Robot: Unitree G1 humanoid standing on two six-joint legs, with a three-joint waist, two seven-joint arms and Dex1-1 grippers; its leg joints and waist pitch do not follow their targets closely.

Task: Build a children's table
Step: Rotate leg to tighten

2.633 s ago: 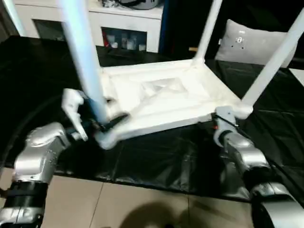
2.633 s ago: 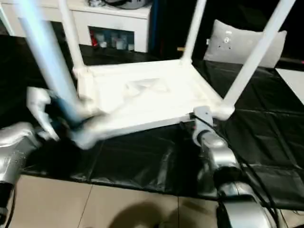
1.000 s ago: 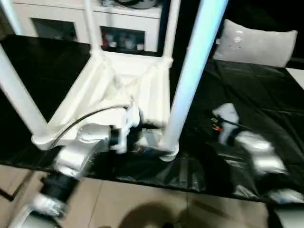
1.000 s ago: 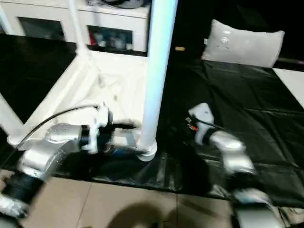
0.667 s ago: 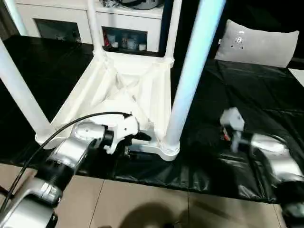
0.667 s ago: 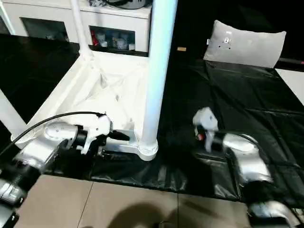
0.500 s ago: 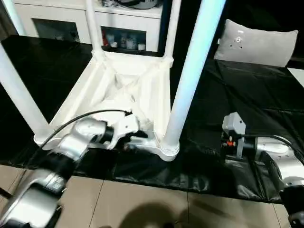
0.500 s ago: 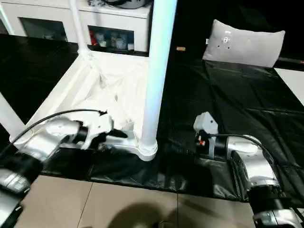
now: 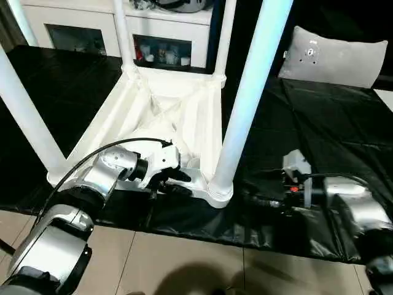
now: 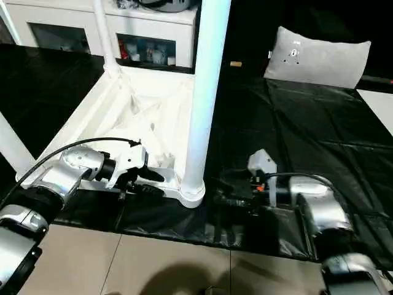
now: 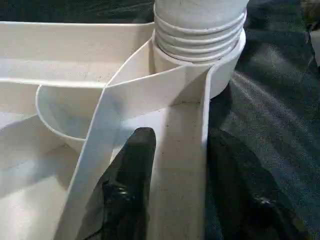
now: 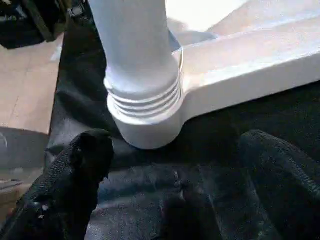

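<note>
Now, note the largest item first: the children's table [image 9: 166, 123] lies upside down on the black sheet [image 9: 331, 123], with all four tube legs pointing up. Compared with a few seconds ago, the table has turned so that a different corner faces you; the near leg [image 9: 245, 98] stands in its corner socket [image 9: 220, 192] close to the sheet's front edge. Judged from this, leg fitting is complete or nearly so, and the remaining work is likely seating checks and turning the table upright.

Observe the left gripper [image 11: 177, 165]. Over the last second its fingers have narrowed from a wide spread and now straddle the tabletop's rim wall just beside the socket, one finger [image 11: 131, 175] inside the wall and one outside. You cannot yet tell whether they are clamped tight on the wall.

Observe the right gripper [image 12: 175, 165]. It has swung round to point at the socket from the opposite side, fingers spread wide, holding nothing, near the socket but apart from it.

No brand, label or legible writing is visible on the table, the grey cushion [image 9: 334, 55] or the white cabinet [image 9: 92, 31].
</note>
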